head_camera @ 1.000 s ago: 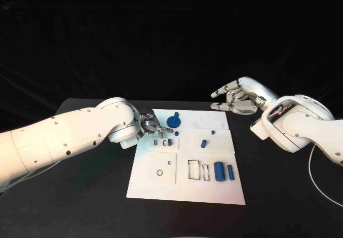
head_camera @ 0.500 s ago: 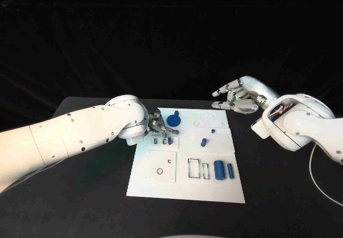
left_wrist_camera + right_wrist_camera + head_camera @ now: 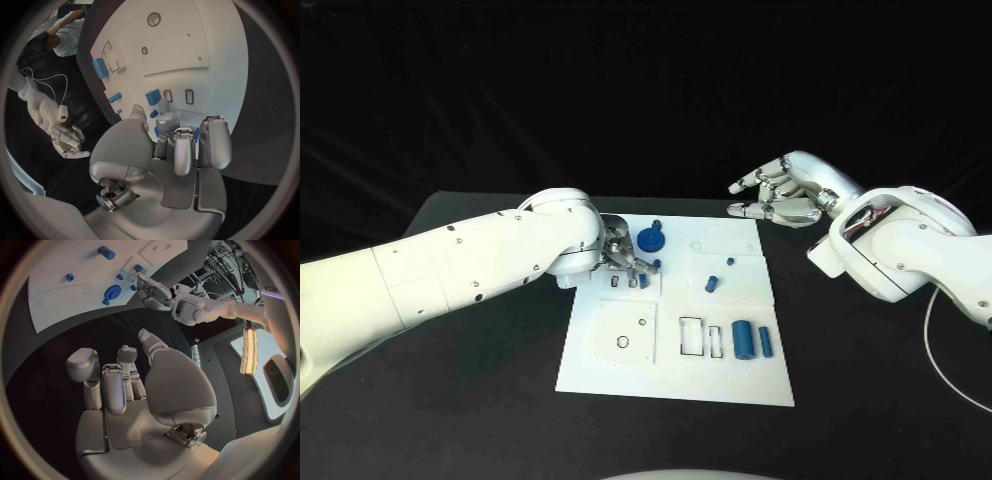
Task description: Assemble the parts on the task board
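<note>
Small blue part [image 3: 195, 134] not yet pinched in fingertips, left hand [image 3: 620, 252] hovers over task board [image 3: 740, 390] upper-left, just above two narrow slots [image 3: 623, 283]. Part likely light, rigid, slick plastic; best pinched at its sides, upper end, leaving lower end free. Nearby: blue round piece [image 3: 649, 241], small pegs [image 3: 713, 283], two blue blocks [image 3: 753, 342] near rectangular cutouts. Round piece crowds fingers. Right hand [image 3: 782, 194] hangs beyond board's far edge, fingers apart, holding nothing.

text: none legible | labels: none | numbers: none | task board [image 3: 678, 380]: unmarked
</note>
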